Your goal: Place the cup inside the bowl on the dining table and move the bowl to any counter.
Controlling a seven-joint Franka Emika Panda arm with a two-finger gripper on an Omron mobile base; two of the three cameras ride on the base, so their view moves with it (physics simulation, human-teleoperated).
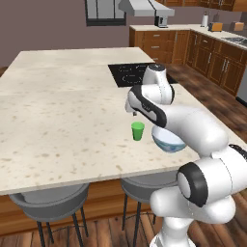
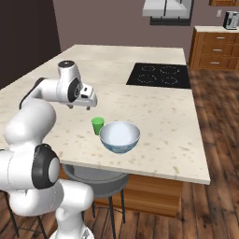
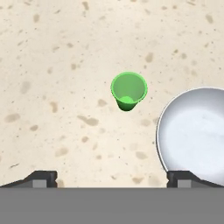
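Observation:
The small green cup [image 1: 138,130] [image 2: 97,125] stands upright on the beige dining table [image 1: 58,120] [image 2: 163,121], near its front edge. Right beside it sits the white bowl [image 1: 169,141] [image 2: 120,136] with a pale blue outside, apart from the cup and partly hidden by my arm in the left base view. My gripper [image 1: 133,114] [image 2: 87,106] hovers above the table just short of the cup, open with nothing between its fingers. Looking down in the hand view, the cup [image 3: 128,91] is at centre, the bowl [image 3: 197,131] at right, and the gripper [image 3: 113,178] is spread wide.
A black cooktop [image 1: 130,72] [image 2: 161,74] is set into the far side of the table. Grey stools [image 1: 48,202] [image 2: 93,179] stand under the front edge. A counter [image 1: 226,34] over wooden cabinets runs along the back right, across a wooden floor.

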